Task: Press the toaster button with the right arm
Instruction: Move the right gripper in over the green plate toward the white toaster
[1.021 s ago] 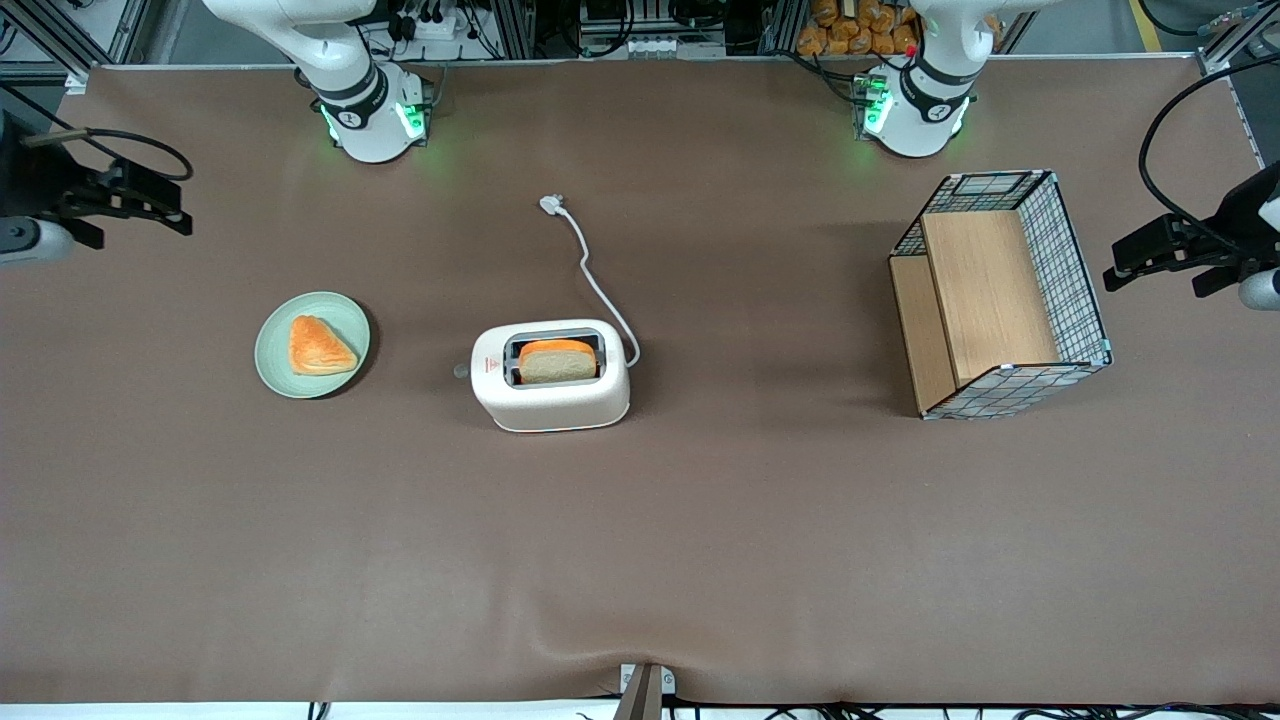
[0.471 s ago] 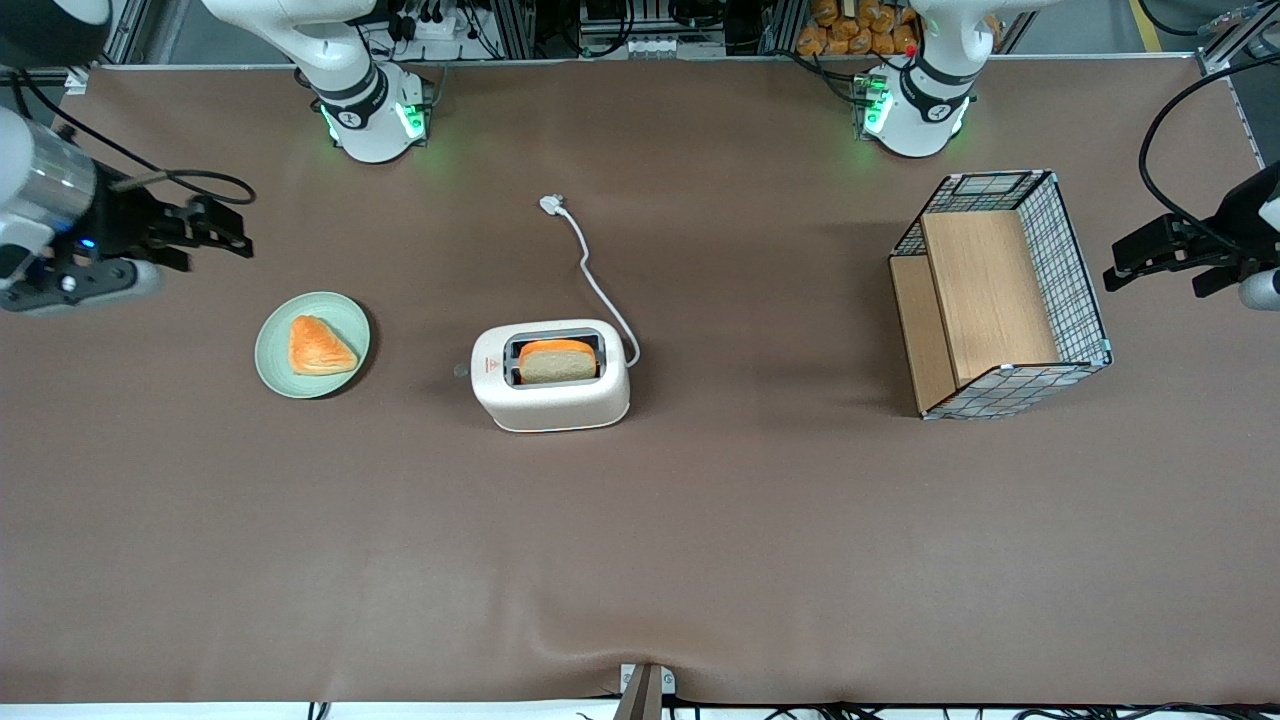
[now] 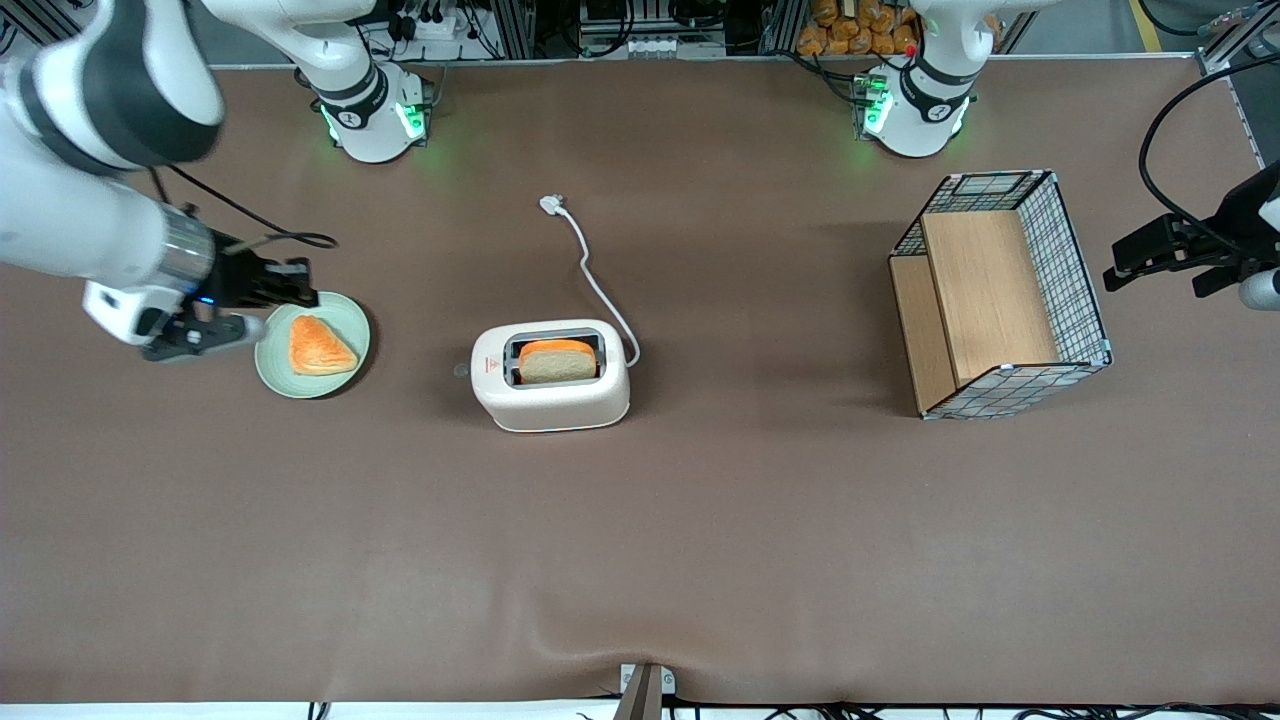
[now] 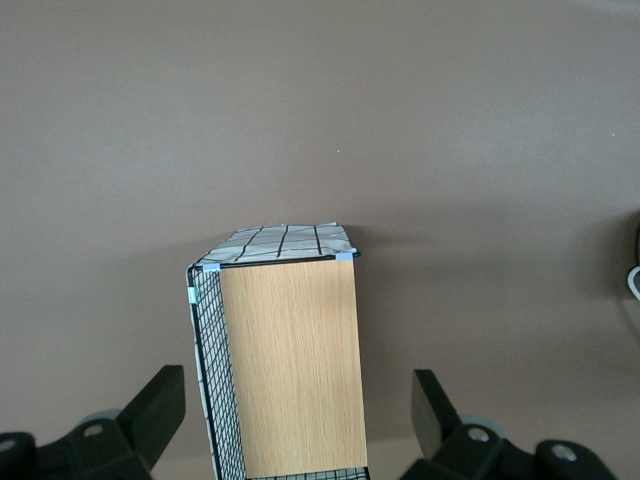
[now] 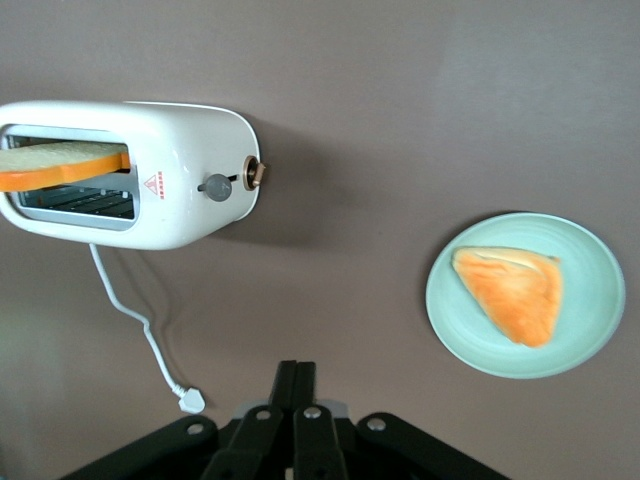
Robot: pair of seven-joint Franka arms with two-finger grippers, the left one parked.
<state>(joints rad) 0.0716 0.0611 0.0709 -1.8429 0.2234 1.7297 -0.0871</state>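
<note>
The black two-finger hand (image 3: 295, 283) of the white jointed right arm (image 3: 95, 215) hovers over the edge of the pale green round plate (image 3: 275, 378), its fingers (image 5: 293, 392) pressed together and closed on nothing. On that plate lies one orange-crusted triangular pastry (image 3: 319, 346); the plate sits on the brown cloth-covered surface (image 3: 640, 540) toward the working arm's end. Near the middle of the surface stands the small cream-white rounded single-slot toaster (image 3: 551, 377), well apart from the hand. Its metal-rimmed slot opens upward and holds a slice of bread with an orange crust (image 3: 557, 361). The toaster's long axis runs along the surface from one arm's end to the other, and the narrow end with the red warning-triangle sticker (image 3: 490, 365) faces the plate. From that end projects the tiny grey round toaster button (image 3: 460, 370), untouched. The white cord (image 3: 598, 285) trails from the toaster farther from the front camera to its plug (image 3: 552, 205). Toward the parked arm's end rests a black-and-white wire-grid basket (image 3: 1075, 270) holding light wooden panels (image 3: 985, 295).
</note>
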